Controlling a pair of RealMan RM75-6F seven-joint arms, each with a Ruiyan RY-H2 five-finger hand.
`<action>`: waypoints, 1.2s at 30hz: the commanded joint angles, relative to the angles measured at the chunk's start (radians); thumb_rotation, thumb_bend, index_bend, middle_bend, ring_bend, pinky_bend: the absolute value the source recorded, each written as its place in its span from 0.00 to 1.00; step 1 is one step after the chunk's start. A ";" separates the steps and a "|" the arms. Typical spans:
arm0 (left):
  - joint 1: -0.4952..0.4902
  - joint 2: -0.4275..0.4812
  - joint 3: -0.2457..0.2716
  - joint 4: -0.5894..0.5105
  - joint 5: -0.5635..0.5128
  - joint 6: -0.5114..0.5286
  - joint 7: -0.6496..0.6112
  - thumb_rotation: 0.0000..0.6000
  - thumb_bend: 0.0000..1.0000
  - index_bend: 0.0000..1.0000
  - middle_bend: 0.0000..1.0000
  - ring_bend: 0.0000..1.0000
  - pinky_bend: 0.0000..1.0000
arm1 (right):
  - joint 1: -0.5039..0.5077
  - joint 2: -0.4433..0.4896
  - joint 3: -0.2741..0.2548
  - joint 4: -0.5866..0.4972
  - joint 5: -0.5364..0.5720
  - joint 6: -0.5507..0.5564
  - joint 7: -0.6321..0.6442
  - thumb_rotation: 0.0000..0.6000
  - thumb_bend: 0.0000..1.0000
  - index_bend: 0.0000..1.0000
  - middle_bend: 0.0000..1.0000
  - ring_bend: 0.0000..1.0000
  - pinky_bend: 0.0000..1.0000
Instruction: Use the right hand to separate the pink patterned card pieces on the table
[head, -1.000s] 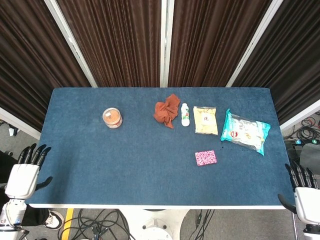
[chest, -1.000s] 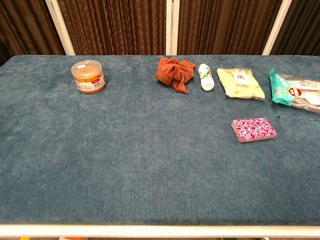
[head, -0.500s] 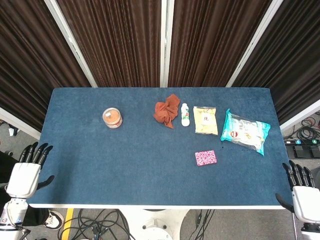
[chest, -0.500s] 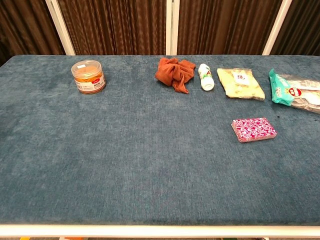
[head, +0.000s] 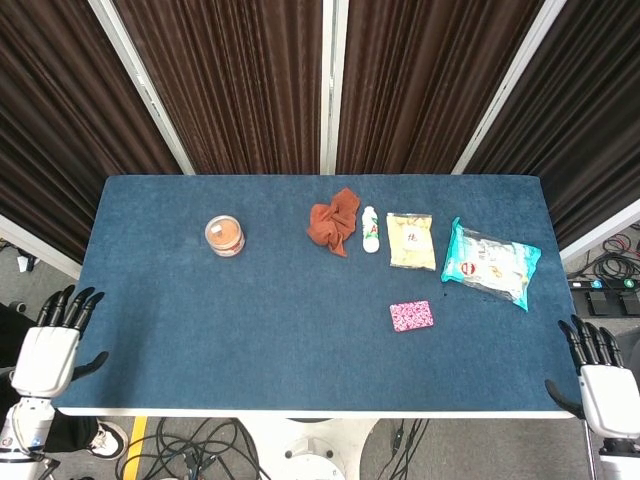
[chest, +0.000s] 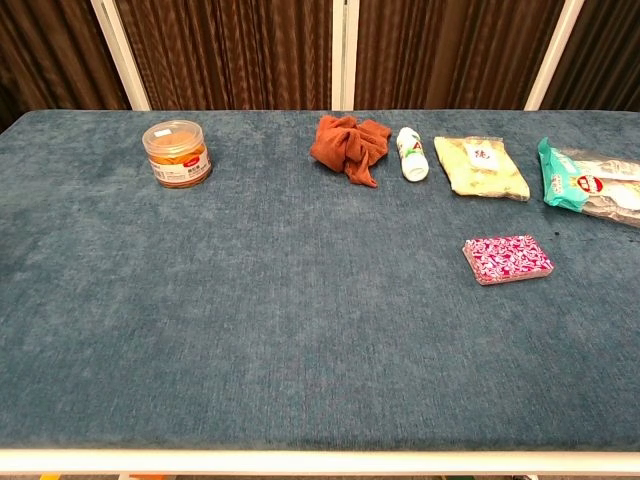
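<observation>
The task looks barely begun: the empty, spread-fingered right hand (head: 608, 385) waits off the tabletop's (head: 300, 350) corner and must reach for the untouched pink patterned card stack (head: 411, 316).

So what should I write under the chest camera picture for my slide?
Pink patterned card pieces wait in one stack on the blue table, near snacks and a red cloth.

We count one pink card stack (chest: 507, 258), one clear-lidded jar (chest: 177, 153), one rust cloth (chest: 347, 143), one white bottle (chest: 410, 153), one yellow snack packet (chest: 480, 165), one teal snack bag (chest: 590, 184)
</observation>
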 joint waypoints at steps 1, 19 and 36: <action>0.000 0.003 0.001 -0.002 0.004 0.001 -0.001 1.00 0.15 0.12 0.09 0.00 0.10 | 0.025 0.022 0.004 -0.040 0.014 -0.048 -0.023 1.00 0.20 0.00 0.06 0.55 0.75; -0.014 -0.018 0.014 0.040 0.021 -0.026 -0.030 1.00 0.15 0.12 0.09 0.00 0.11 | 0.237 0.058 0.094 -0.267 0.149 -0.316 -0.382 1.00 0.21 0.32 0.32 0.84 0.97; 0.005 0.015 0.017 0.042 0.016 -0.005 -0.073 1.00 0.15 0.12 0.09 0.00 0.11 | 0.458 -0.179 0.151 -0.177 0.435 -0.505 -0.653 1.00 0.23 0.36 0.34 0.87 0.98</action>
